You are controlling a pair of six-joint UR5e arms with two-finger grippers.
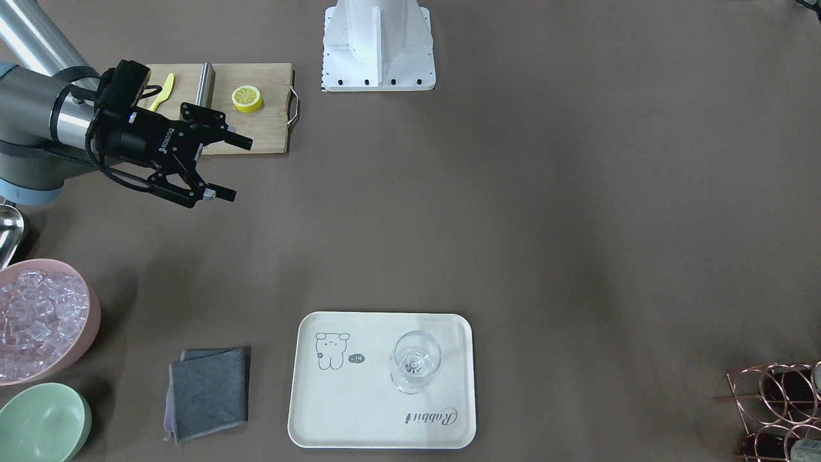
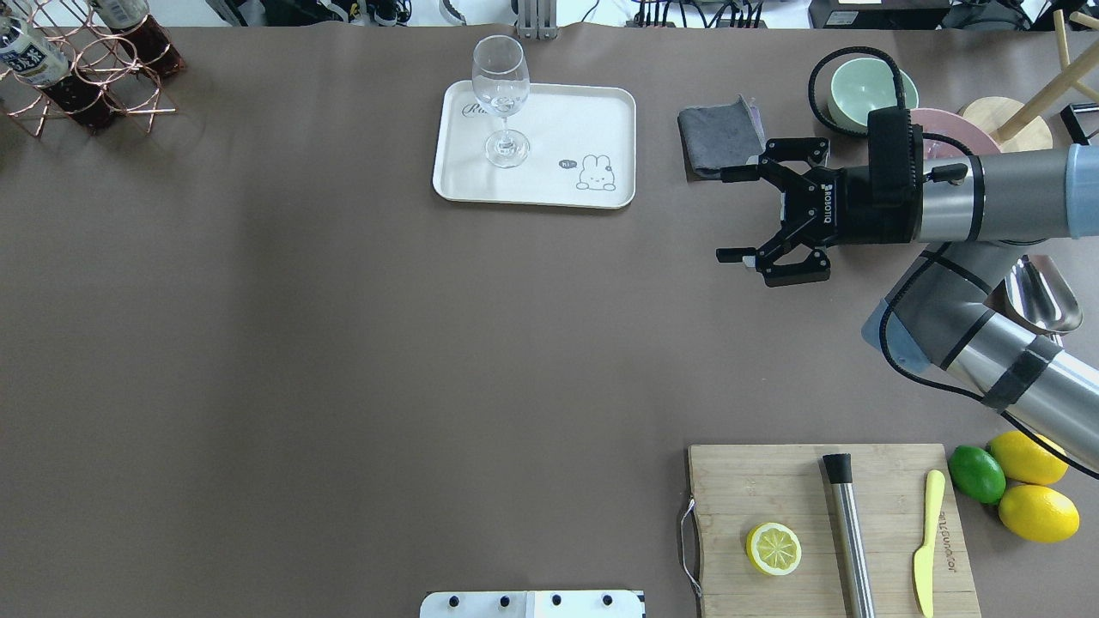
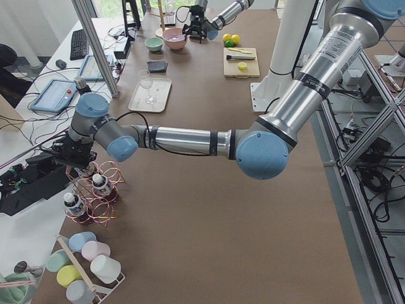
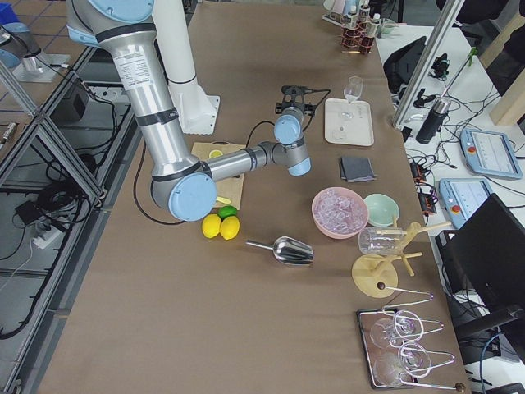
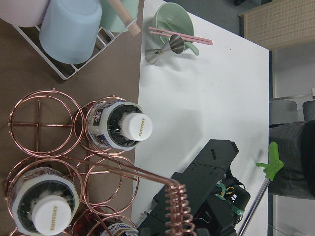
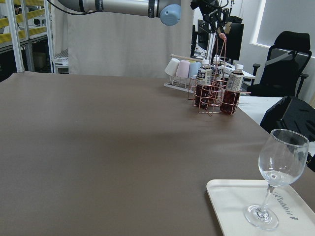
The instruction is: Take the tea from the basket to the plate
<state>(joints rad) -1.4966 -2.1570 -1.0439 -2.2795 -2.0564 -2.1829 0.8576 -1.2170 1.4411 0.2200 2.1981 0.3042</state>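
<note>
Right claw [image 2: 728, 215] hovers spread wide; left arm [image 3: 183, 139] stretches far out.

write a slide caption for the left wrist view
Looking down on capped tea bottles standing in the copper wire basket

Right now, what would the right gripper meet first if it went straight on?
Probably nothing: the right gripper points along bare table. The tray and glass stand off to one side, though depth is unclear.

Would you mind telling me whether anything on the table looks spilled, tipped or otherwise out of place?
Nothing stands out. The wine glass stands upright on the plate, the three tea bottles sit upright in the basket, and no spill shows on the table.
</note>
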